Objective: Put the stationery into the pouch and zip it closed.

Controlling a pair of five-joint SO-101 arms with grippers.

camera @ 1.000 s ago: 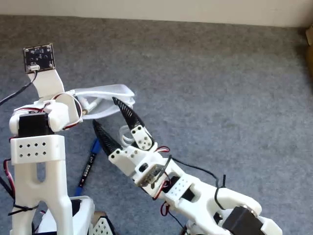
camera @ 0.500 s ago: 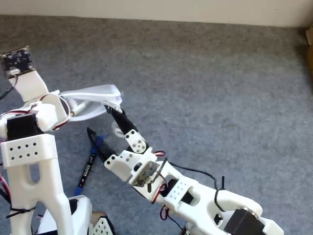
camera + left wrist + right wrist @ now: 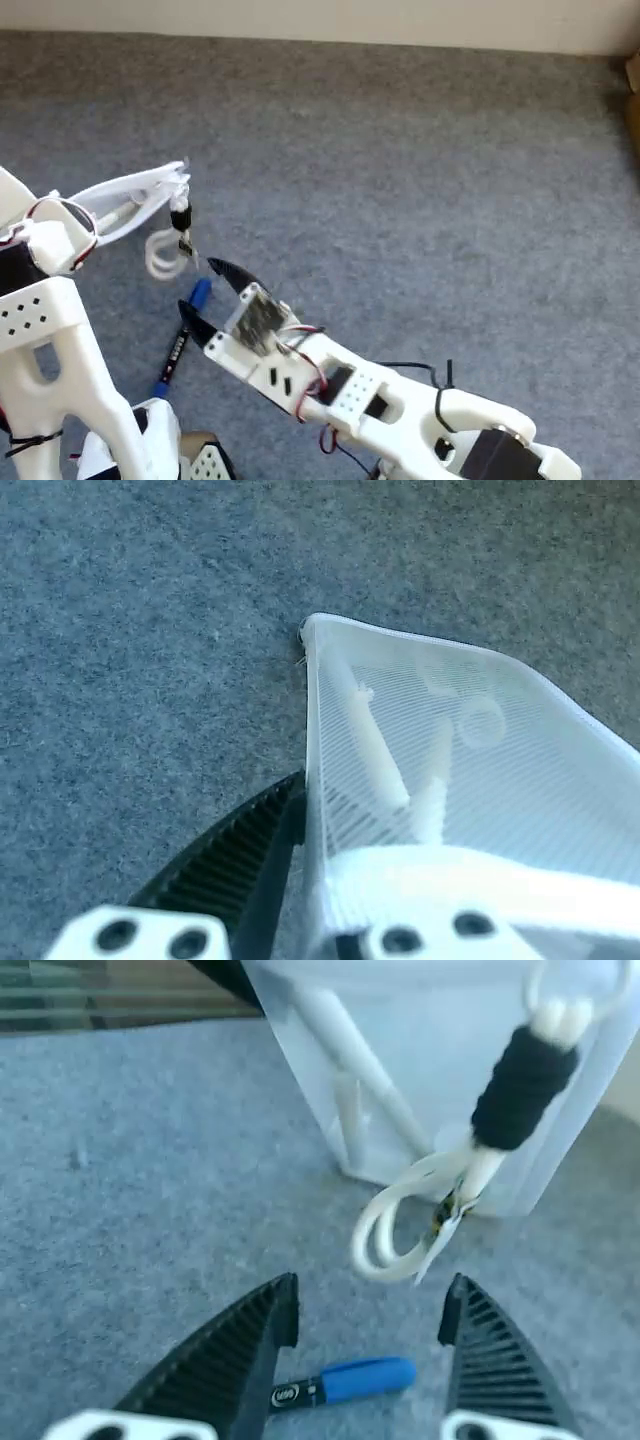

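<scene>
My left gripper point(image 3: 118, 207) is shut on the white see-through pouch point(image 3: 140, 192), holding it off the carpet. White stationery pieces point(image 3: 383, 756) show through the pouch wall point(image 3: 480, 770), beside the black finger point(image 3: 240, 850). The zipper pull, a black wrap point(image 3: 520, 1085) with a white cord loop point(image 3: 395, 1230), dangles from the pouch corner point(image 3: 180, 218). My right gripper point(image 3: 212, 298) stands open just below that cord, touching nothing. A blue-capped black pen point(image 3: 181, 335) lies on the carpet beneath it, with its cap point(image 3: 365, 1380) between the spread fingers point(image 3: 235, 1345).
Grey carpet point(image 3: 420, 170) spreads wide to the right and far side. The left arm's white base point(image 3: 50, 370) stands close beside the pen. A pale wall strip point(image 3: 350, 20) runs along the far edge.
The left arm swung the pouch leftward. My right gripper drew back from the pouch's edge, rolled over and dropped toward the pen; the zipper cord now hangs free.
</scene>
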